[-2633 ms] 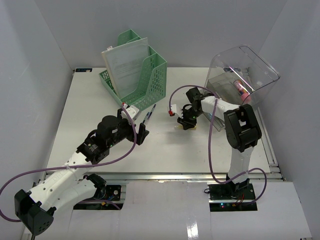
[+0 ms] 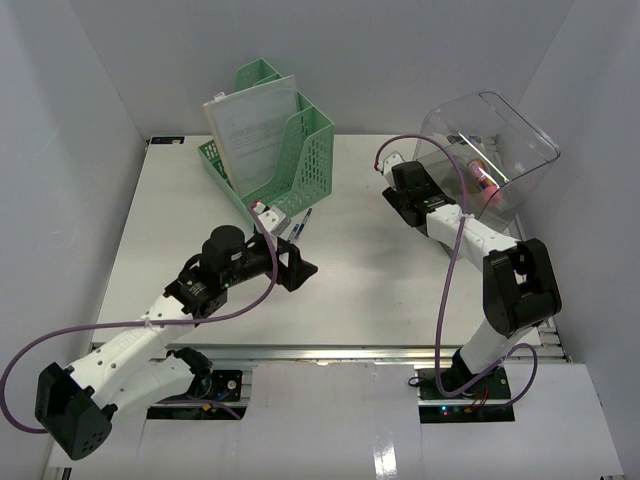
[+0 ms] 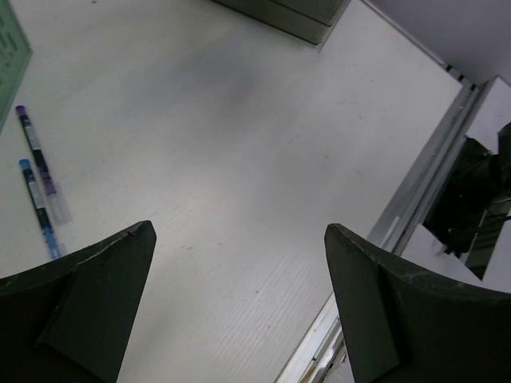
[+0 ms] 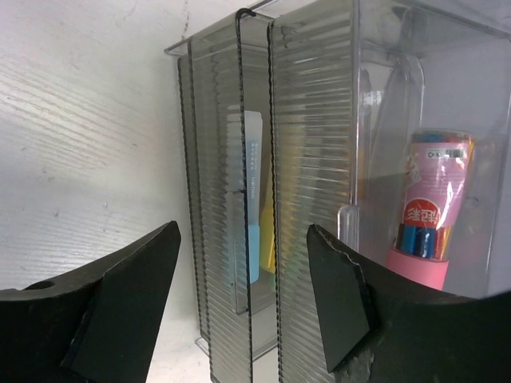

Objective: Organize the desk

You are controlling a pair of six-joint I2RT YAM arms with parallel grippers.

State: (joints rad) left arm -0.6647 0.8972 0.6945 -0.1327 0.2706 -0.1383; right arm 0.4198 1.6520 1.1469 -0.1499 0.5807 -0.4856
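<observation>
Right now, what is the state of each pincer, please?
Left pincer: open, holding nothing.
Right pincer: open, holding nothing.

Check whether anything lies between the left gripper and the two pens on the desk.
Nothing visible does. The left gripper hangs open over bare desk. The purple pen and the blue pen lie side by side off to one side of its fingers, with only tabletop between.

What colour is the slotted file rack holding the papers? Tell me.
The file rack is mint green; the top external view shows it best.
</observation>
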